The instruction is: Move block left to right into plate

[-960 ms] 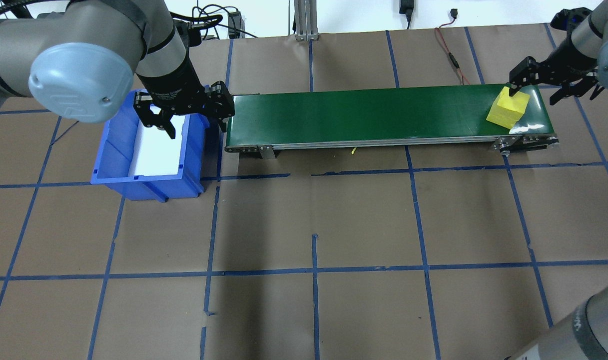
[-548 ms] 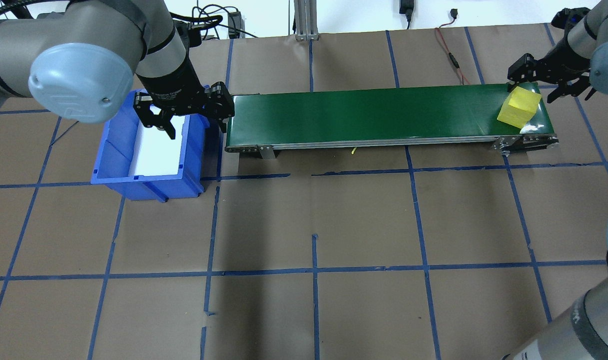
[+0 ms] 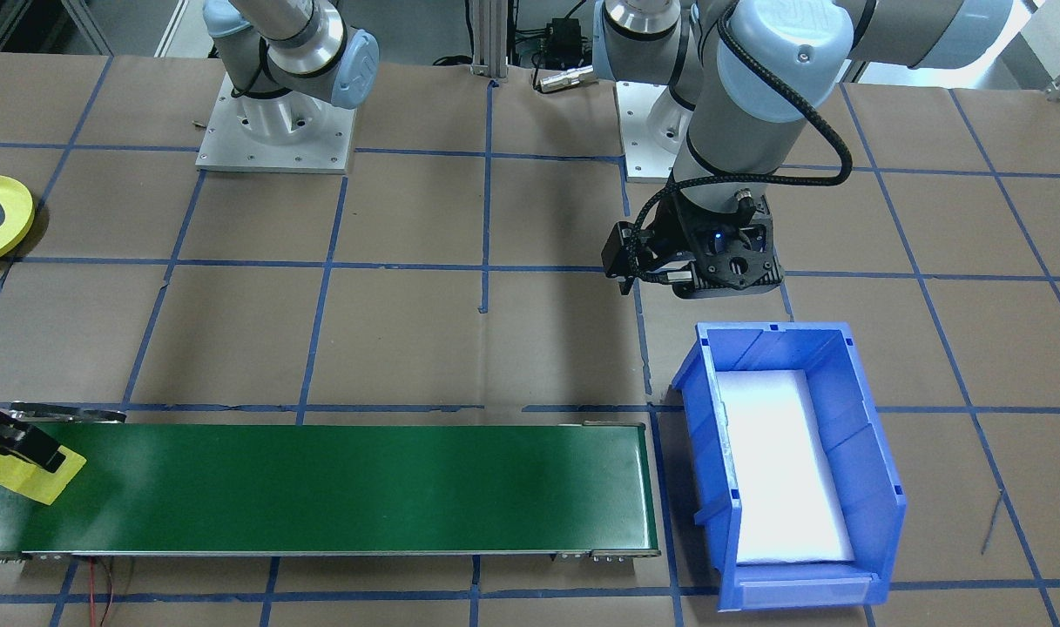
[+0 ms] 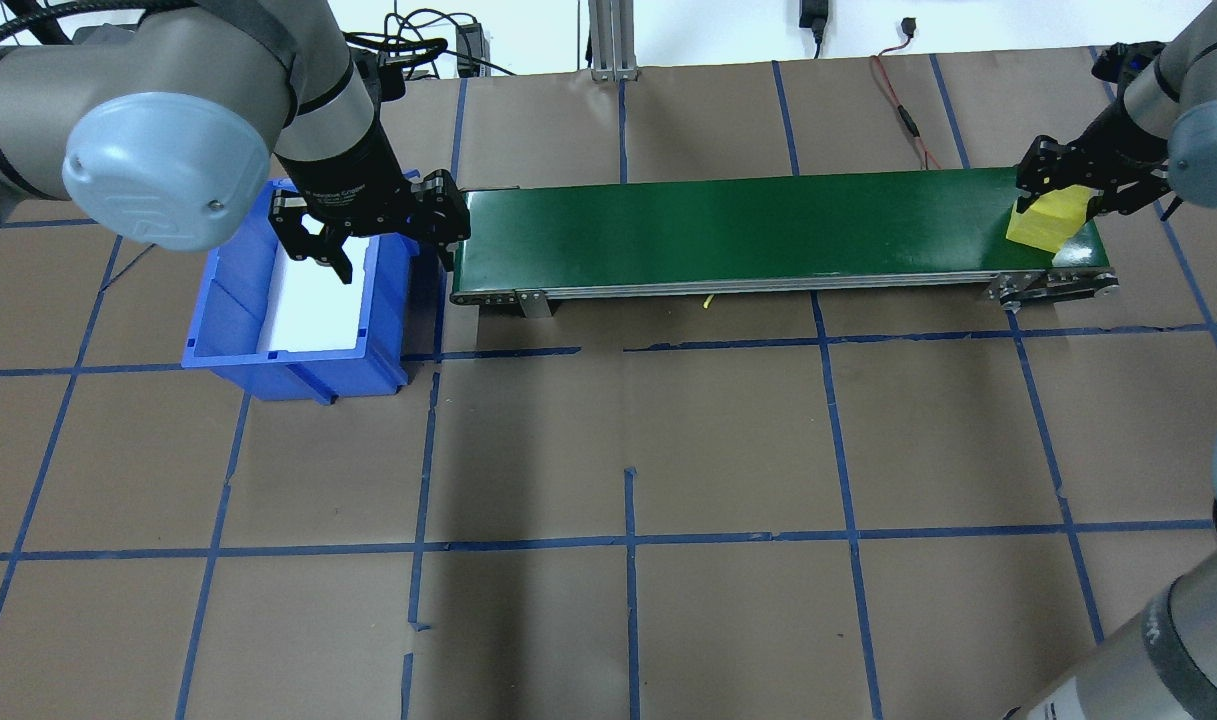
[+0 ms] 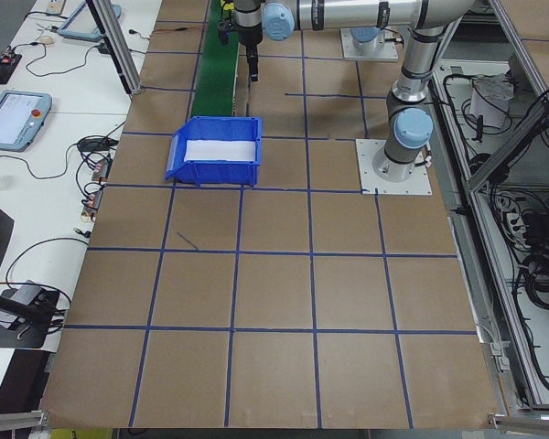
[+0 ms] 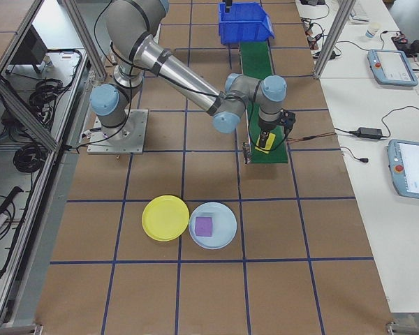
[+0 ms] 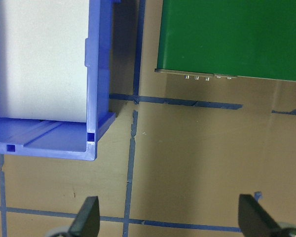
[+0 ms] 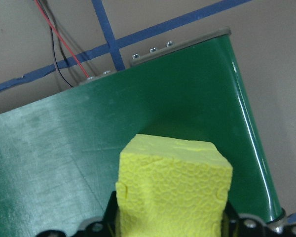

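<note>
Yellow, rough foam block [image 8: 173, 190] sits pinched in right gripper [image 4: 1086, 187]; left gripper [image 7: 170, 217] spread.

One yellow block [image 4: 1048, 220]; one purple block [image 6: 204, 225]; two plates [image 6: 165, 218]; one bin [image 4: 298, 290]; one conveyor [image 4: 748, 225].

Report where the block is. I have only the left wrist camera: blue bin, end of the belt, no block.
Observer: The yellow block sits at the other end of the belt, away from the bin.
Operator: Confirm the grasp.
Observer: The right gripper is closed around it.
Operator: Find the plate.
Observer: The yellow plate lies empty on the table, beside a pale blue plate holding a purple block.
</note>
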Robot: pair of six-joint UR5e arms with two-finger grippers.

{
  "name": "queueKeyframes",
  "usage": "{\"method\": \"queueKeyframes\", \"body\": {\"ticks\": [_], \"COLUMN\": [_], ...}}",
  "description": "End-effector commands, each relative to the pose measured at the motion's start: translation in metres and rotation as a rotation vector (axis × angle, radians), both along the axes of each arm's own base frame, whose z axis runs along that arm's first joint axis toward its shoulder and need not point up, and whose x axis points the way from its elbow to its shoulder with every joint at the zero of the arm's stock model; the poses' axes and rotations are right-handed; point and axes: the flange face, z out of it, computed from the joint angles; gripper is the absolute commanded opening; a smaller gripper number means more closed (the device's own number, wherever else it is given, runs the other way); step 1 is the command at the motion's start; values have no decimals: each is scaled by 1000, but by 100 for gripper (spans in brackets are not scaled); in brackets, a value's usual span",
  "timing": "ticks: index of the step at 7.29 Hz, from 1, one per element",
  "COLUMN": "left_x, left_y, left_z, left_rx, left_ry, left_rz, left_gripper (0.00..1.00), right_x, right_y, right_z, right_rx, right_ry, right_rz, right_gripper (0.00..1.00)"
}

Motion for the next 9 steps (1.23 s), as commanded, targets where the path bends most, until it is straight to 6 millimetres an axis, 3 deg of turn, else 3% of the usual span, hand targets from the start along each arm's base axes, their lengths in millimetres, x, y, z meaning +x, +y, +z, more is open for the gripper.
{"method": "queueKeyframes", "body": {"ticks": [1, 2, 3, 4, 5, 6, 7, 9], "left_x": [0, 0, 0, 0, -1, -1, -1, -1], "left_y": [0, 0, 0, 0, 0, 0, -3, -3], "left_z": [-1, -1, -1, -1, -4, -5, -9, -10], "left_rx": [2, 2, 2, 2, 7, 10, 16, 14], "left_ry": [0, 0, 0, 0, 0, 1, 0, 0], "left_rz": [0, 0, 0, 3, 5, 8, 9, 11], "left_gripper": [100, 100, 100, 100, 100, 100, 100, 100], "right_x": [-6, -4, -10, -38, -87, -120, -136, -202], "right_y": [10, 25, 54, 91, 134, 167, 188, 243], "right_z": [19, 41, 67, 71, 75, 85, 85, 74], "right_rx": [19, 48, 125, 188, 215, 215, 283, 302], "right_ry": [94, 89, 102, 69, 34, 30, 34, -14], "right_rz": [78, 107, 194, 194, 173, 144, 219, 173], "right_gripper": [18, 18, 18, 18, 18, 19, 19, 19]}}
